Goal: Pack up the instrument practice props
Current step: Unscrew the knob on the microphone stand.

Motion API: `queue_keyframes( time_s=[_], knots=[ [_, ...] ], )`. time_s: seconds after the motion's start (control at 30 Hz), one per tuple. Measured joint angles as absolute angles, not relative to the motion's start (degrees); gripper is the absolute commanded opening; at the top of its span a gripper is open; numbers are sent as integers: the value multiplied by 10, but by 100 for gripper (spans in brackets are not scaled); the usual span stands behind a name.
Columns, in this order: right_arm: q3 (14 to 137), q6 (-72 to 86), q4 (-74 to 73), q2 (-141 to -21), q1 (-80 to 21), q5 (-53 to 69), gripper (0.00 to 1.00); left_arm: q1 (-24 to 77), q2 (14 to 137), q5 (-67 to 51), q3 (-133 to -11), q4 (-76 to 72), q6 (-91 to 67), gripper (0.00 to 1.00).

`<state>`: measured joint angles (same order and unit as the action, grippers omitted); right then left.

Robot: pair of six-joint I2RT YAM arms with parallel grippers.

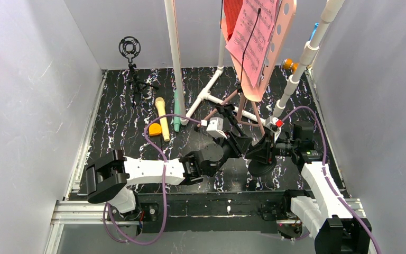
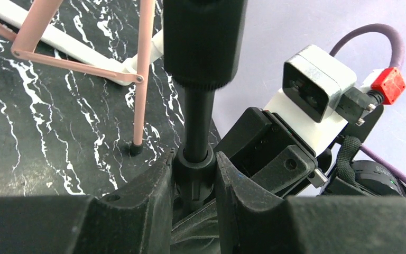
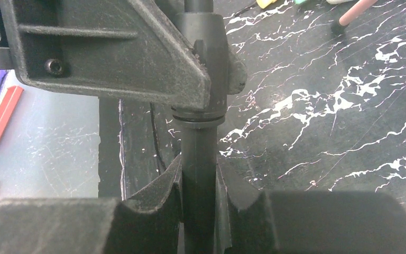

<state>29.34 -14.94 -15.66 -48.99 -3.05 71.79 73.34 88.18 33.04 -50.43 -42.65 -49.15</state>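
Since both arms crowd its middle, counter (image 1: 116, 132): black, white-veined, and carrying every prop.
White pipe frame (image 1: 175, 63): upright at the rear; not part of the job.
Pink music stand (image 1: 285, 32): standing at rear centre on tripod legs, one foot planted near the arms.
Pink sheet music (image 1: 251, 39): leaning on the stand's punched desk.
Red folder (image 1: 231, 16): behind the sheet, only an edge showing.
Black stand pole (image 2: 196, 121): upright on a round base between the two arms; judged to be one of the props.
Yellow microphone (image 1: 162, 119): lying flat left of centre, with the mint-green microphone (image 1: 176, 114) just beside it; neither is packed.
Left gripper (image 2: 194, 165): jaws pinching the pole's collar from both sides.
Right gripper (image 3: 198, 164): jaws pressed on the pole's tube just below that collar, close to the left jaws.
Step in hand: probably collapsing or taking apart the pole, one arm bracing and the other working the joint.
Progress: early; no container is in view.
Next move calls for: a steady brace on the tube, a turn or push at the collar, and clearance from the pink tripod leg.
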Motion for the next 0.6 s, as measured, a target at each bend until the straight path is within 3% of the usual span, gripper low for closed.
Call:
queue_keyframes(
  time_s=[0.17, 0.27, 0.33, 0.43, 0.6],
  knots=[
    [293, -149, -157, -490, -32, 718, 1, 738, 870, 345, -512, -379, -509, 2],
    [293, -149, -157, -490, -34, 722, 1, 739, 863, 345, -512, -369, -512, 44],
    [293, -149, -156, -490, -35, 724, 1, 740, 859, 343, -512, -363, -508, 65],
    [293, -148, -156, -490, -32, 716, 1, 740, 843, 341, -504, -355, -503, 82],
    [293, -147, -154, -490, -30, 713, 1, 740, 809, 334, -475, -356, -484, 98]
  ],
)
